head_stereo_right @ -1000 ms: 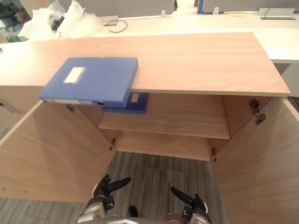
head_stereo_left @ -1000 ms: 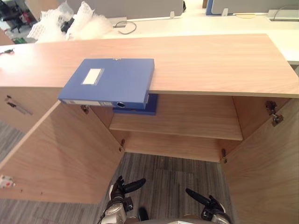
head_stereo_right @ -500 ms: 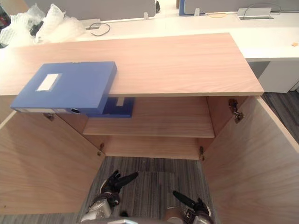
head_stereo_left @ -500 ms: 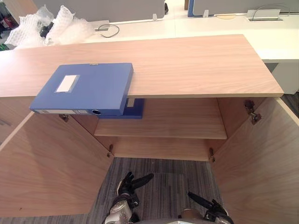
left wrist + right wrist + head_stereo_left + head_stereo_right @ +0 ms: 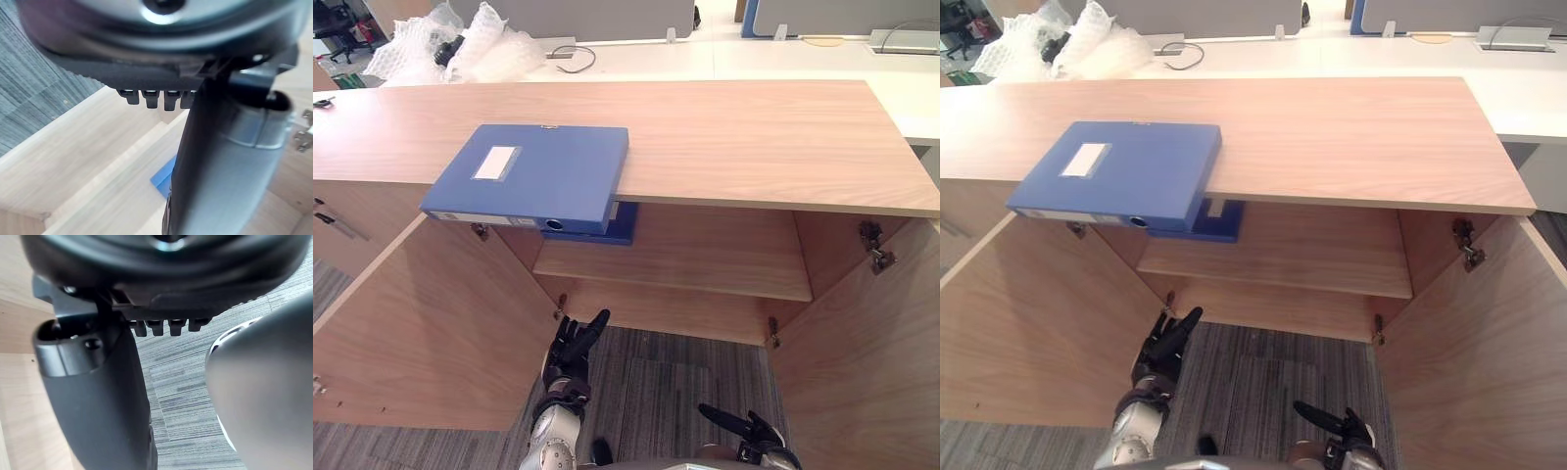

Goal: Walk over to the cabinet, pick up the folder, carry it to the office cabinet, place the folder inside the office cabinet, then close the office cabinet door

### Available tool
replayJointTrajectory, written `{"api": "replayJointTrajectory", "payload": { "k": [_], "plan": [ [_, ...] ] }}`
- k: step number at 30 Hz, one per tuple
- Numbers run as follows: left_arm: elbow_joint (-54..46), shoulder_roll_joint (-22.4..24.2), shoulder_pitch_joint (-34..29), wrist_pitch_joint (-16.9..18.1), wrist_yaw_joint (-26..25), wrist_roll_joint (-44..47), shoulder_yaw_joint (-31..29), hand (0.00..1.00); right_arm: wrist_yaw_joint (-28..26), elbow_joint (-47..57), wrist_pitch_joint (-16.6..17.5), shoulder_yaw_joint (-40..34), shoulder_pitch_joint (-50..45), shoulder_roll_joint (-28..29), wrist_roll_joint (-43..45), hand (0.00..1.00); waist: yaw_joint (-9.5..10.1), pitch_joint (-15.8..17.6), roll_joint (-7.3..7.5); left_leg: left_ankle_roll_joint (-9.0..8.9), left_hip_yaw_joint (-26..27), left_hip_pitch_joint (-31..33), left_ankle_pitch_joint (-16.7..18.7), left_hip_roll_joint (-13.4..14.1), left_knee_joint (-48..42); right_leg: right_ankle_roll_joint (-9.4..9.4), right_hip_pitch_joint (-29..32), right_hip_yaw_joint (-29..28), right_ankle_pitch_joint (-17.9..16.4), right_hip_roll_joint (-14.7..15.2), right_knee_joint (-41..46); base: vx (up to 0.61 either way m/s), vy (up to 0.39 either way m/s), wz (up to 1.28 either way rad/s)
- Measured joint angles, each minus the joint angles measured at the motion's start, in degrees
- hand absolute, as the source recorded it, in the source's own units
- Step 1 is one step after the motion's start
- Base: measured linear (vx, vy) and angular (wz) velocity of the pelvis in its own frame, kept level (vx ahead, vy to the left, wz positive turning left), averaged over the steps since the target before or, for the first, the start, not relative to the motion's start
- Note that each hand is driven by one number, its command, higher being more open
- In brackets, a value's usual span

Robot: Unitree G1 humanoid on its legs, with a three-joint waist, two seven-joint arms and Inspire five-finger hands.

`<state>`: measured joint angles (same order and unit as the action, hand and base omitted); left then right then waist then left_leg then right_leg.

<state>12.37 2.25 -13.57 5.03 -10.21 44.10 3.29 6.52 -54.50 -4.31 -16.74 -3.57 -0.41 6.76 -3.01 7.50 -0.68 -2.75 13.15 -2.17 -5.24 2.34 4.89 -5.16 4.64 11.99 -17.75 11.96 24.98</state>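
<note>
folder: blue folder lies flat on the cabinet top, toward its left; the near spine edge juts out past the top's front edge, over the open compartment; neither hand touches it
second folder: a darker blue one lies on the inner shelf, just under the overhanging one; don't mix them up, yours is the upper one
left hand: left hand is up in front of the lower opening, well below the folder; fingers straight and spread, holding nothing
right hand: right hand is low over the carpet, near the view's bottom edge; fingers stretched out, holding nothing
doors: left door and right door both swung wide open; the hands sit between them
step: looks like the reach for the pickup; nothing grasped yet
how to do it: bring both hands up to the overhanging edge; use the overhang, get fingers under it and thumb on top; take it at two spots along the spine so it won't tip; keep it level as you draw it off the top; mind your left arm near the left door while you raise it
background: bubble wrap on the desk behind; well apart, ignore
</note>
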Motion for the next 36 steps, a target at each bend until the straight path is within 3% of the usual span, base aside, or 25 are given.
{"api": "replayJointTrajectory", "payload": {
  "k": [9, 17, 21, 27, 29, 33, 36],
  "plan": [
    [-12.5, 1.1, -1.5, -0.1, -7.2, -17.2, -1.8, 1.00, 0.3, 1.9, -0.1, 0.3, -2.4, -0.5, 0.1, 1.00, 2.63, -0.4, 0.30, -0.09, -1.9, 0.9, -0.9, -1.8, 0.0, -0.30, 1.0, 1.7, -0.2, 2.5, 2.6, -0.10, 0.020, 0.14],
    [-19.1, 1.1, -1.9, -0.4, -12.2, -27.7, -3.2, 1.00, 0.9, 2.1, -0.5, 1.3, -3.4, 0.6, 0.1, 1.00, 2.83, -1.6, 2.74, 0.24, -2.4, 1.3, -1.1, -3.3, 0.1, -1.05, 1.0, 2.0, -0.2, 4.2, 3.1, -0.01, 0.037, 0.06],
    [-23.6, 1.2, -1.8, -1.5, -16.9, -39.3, -3.2, 1.00, 2.0, 2.0, -0.3, 2.6, -3.7, 1.0, 0.1, 1.00, 2.80, -2.3, 3.65, 0.27, -2.7, 1.3, -1.1, -3.3, 0.1, -1.31, 0.5, 2.3, -0.1, 4.2, 2.4, 0.01, 0.015, 0.03],
    [-28.8, 1.1, 0.5, -3.5, -27.2, -62.9, -3.9, 1.00, 4.1, 0.9, 0.9, 2.6, -3.8, 0.8, 0.0, 1.00, 2.92, -3.1, 3.16, 0.29, -2.8, 1.4, -1.0, -3.3, 0.1, -1.57, 0.3, 2.4, 0.3, 4.1, 1.8, 0.00, 0.004, 0.01],
    [-28.8, 0.8, 2.3, -5.9, -30.0, -71.4, -3.7, 1.00, 4.2, -0.3, 1.2, 2.6, -3.4, 0.4, 0.0, 1.00, 2.93, -3.8, 2.66, 0.29, -2.6, 1.4, -1.0, -3.1, 0.3, -1.45, 0.3, 2.3, 0.4, 3.9, 1.7, -0.01, 0.005, -0.02],
    [-28.9, -0.6, 5.0, -8.4, -29.7, -80.7, -2.0, 1.00, 4.2, -1.7, 1.2, 2.5, -2.7, -0.1, -0.1, 1.00, 2.90, -4.3, 2.14, 0.26, -2.3, 1.3, -0.9, -2.9, 0.3, -1.24, 0.4, 2.0, 0.6, 3.6, 1.6, -0.02, 0.009, -0.06],
    [-28.8, -5.0, 8.3, -9.5, -28.8, -87.3, -1.4, 1.00, 4.0, -2.7, 1.2, 2.2, -2.1, -0.6, -0.5, 1.00, 2.67, -4.9, 1.55, 0.27, -1.5, 1.3, -0.9, -2.5, 0.3, -0.99, 0.7, 1.2, 0.9, 3.0, 1.3, -0.01, 0.007, -0.15]
  ]
}}
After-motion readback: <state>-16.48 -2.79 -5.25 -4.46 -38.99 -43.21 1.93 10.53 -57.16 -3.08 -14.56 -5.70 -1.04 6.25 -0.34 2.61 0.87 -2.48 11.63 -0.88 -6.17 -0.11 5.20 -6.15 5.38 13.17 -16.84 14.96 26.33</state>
